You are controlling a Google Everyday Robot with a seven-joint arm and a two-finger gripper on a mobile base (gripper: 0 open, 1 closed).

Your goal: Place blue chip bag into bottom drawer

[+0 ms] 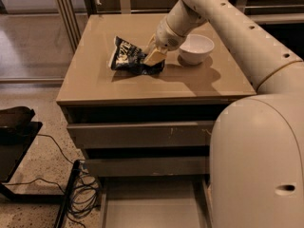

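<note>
Gripper at blue chip bag, bowl v. near; bottom drawer open

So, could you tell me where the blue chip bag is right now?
The blue chip bag lies on the cabinet top, left of the white bowl in the camera view, with the end effector at its right edge.

The arm stretches forward and left, gripper at its far end apparently tilted downward.

White bowl on the tan tabletop, just beside the claw. Under the tabletop, two plain drawer fronts. Down on the speckled floor, tangled black cables and a black stand at left.
</note>
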